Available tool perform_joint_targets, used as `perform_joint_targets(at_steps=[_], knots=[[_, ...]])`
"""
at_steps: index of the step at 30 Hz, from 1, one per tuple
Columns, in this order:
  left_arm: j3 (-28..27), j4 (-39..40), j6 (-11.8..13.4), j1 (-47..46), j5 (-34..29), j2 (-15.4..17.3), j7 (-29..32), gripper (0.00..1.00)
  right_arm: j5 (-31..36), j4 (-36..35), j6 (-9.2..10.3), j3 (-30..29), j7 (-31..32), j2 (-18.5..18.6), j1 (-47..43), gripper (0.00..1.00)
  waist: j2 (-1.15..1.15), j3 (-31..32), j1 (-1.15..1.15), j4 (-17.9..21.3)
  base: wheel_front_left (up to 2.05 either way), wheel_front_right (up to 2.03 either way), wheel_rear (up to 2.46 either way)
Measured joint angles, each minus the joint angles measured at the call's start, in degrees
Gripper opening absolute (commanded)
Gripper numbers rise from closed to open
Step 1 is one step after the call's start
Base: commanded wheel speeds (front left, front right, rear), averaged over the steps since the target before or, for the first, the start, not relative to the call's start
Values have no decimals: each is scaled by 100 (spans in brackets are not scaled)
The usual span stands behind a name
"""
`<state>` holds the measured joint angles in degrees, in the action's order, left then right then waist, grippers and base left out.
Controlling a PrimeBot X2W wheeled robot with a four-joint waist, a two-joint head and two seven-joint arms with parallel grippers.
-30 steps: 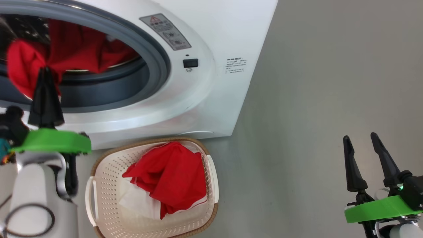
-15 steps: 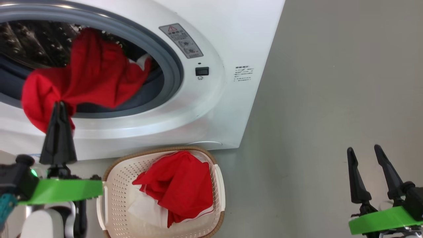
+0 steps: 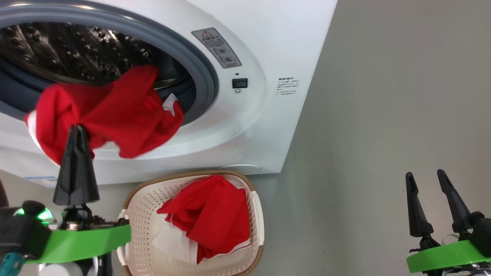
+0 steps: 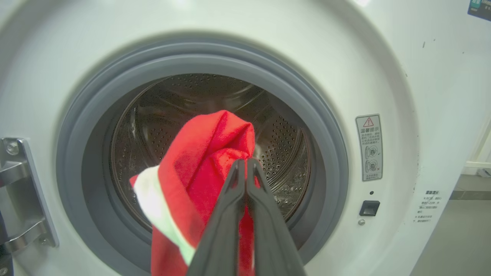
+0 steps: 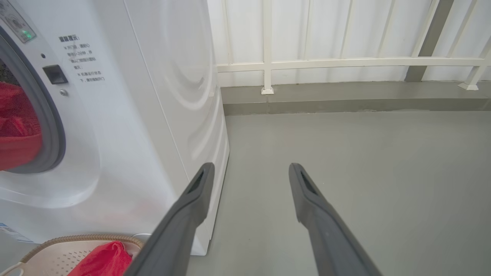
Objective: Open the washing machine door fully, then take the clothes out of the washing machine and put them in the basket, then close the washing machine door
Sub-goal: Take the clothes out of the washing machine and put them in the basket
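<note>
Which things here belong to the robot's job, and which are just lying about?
Part of the job: washing machine, red garment pinched in the left claw, basket, second red garment inside it.
Just there: white railing, grey floor, warning sticker; the right claw hangs open, holding nothing.

The white front-loading washing machine (image 3: 276, 38) stands at the far left with its mouth open, a grey rubber ring (image 3: 205, 76) framing the perforated steel drum (image 3: 76, 50). A red garment (image 3: 130, 111) with white trim hangs bunched over the ring's lower lip, pinched in the closed left gripper (image 3: 78, 128). Just in front of the machine, the cream perforated basket (image 3: 191, 174) with a brown woven rim holds a second garment (image 3: 211, 214), red and white, crumpled.
</note>
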<state>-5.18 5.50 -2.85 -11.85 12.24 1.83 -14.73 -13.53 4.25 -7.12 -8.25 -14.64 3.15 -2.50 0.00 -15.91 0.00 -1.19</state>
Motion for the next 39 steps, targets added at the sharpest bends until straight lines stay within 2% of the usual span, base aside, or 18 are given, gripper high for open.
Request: perform_joint_targets(at_steps=[8, 17, 27, 39], knots=[[182, -838, 35, 41, 176, 2, 0, 0, 0, -5, 0, 2, 0, -2, 8, 100, 0, -96, 0, 34, 0, 0, 0], [517, -2326, -66, -43, 397, 4, 2, 0, 0, -37, 0, 12, 0, -11, 48, 100, 0, -343, 0, 52, 0, 0, 0], [736, -3872, -275, -764, 336, -2, 3, 0, 0, -64, 0, 74, 0, -14, 224, 100, 0, -686, 0, 99, 0, 0, 0], [1046, -5472, -375, -1416, 233, -7, 9, 0, 0, -97, 0, 154, 0, -14, 520, 100, 0, -1171, 0, 254, 0, 0, 0]])
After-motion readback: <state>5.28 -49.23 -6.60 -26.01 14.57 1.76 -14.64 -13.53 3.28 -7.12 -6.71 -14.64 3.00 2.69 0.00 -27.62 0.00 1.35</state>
